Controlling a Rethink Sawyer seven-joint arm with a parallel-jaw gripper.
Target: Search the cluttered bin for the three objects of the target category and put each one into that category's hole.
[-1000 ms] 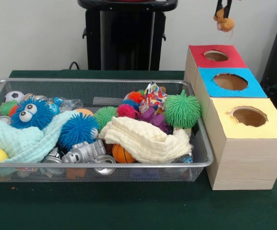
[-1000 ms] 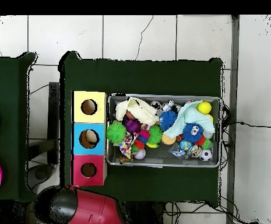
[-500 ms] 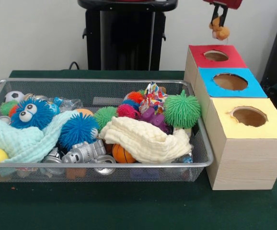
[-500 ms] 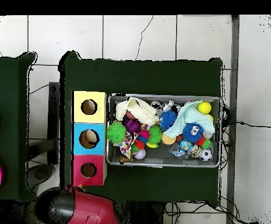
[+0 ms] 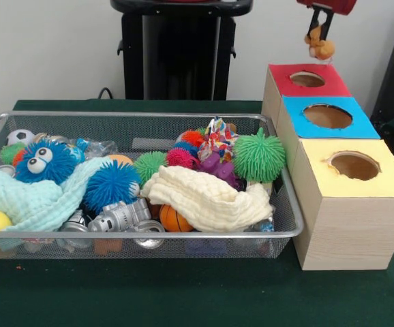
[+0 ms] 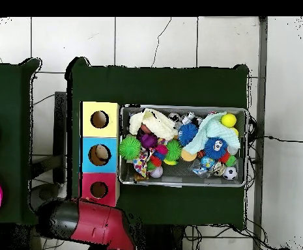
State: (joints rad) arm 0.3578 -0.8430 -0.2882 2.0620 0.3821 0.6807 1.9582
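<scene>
In the front view the gripper [image 5: 320,35] hangs at the top right, its jaws pinching a small orange-tan plush toy [image 5: 320,48] that dangles in clear air above the far edge of the red box [image 5: 299,87], slightly right of that box's round hole [image 5: 307,79]. The red box is the farthest of three in a row touching one another; nearer come the blue box [image 5: 357,126] and the yellow box [image 5: 374,204]. The blue box's hole [image 6: 100,155] shows something pale inside in the overhead view. The row stands just beside the right rim of the wire mesh bin [image 5: 135,238], which sits on the green counter [image 5: 183,293]. The bin is crowded to its walls with spiky balls, a green spiky ball [image 5: 259,156] by the right wall, a cream cloth [image 5: 207,197] and a pale blue cloth [image 5: 37,197]. A bare strip of counter runs along the near side.
</scene>
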